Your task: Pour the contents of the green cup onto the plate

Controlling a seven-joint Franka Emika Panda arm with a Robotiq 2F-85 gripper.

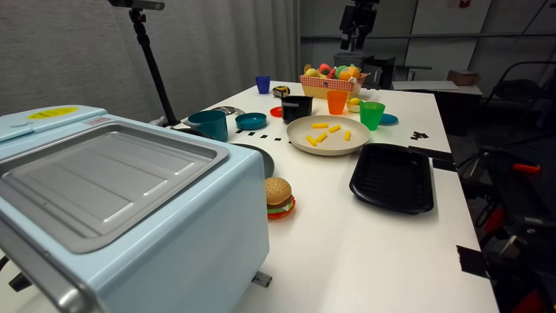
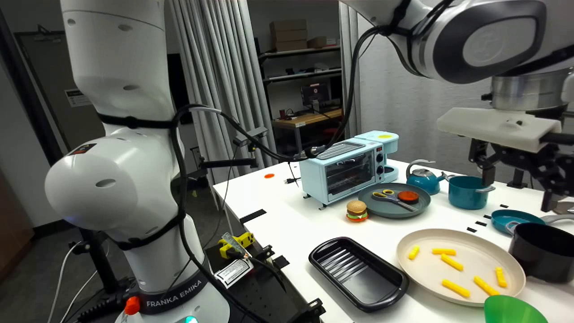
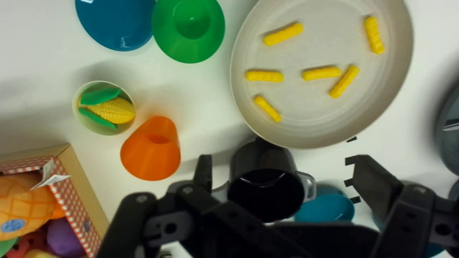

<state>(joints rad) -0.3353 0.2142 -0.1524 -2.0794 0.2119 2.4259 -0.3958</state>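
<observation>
The green cup (image 3: 189,36) stands upright on the table beside the plate. Nothing shows inside it in the wrist view. It also shows in both exterior views (image 1: 372,116) (image 2: 513,310). The cream plate (image 3: 315,114) lies flat and also shows in both exterior views (image 1: 299,127) (image 2: 475,251). Several yellow pieces (image 3: 321,73) lie spread on it, seen in both exterior views too (image 1: 320,125) (image 2: 456,288). My gripper (image 3: 282,161) is open and empty, high above the table. It shows in both exterior views (image 2: 518,188) (image 1: 352,42), apart from cup and plate.
A black pot (image 3: 265,157) stands close beside the plate. An orange cup (image 3: 150,154), a bowl with toy corn (image 3: 107,107) and a fruit basket (image 3: 80,208) stand nearby. A blue dish (image 3: 118,25) lies beside the green cup. A black tray (image 2: 358,273) is beside the plate.
</observation>
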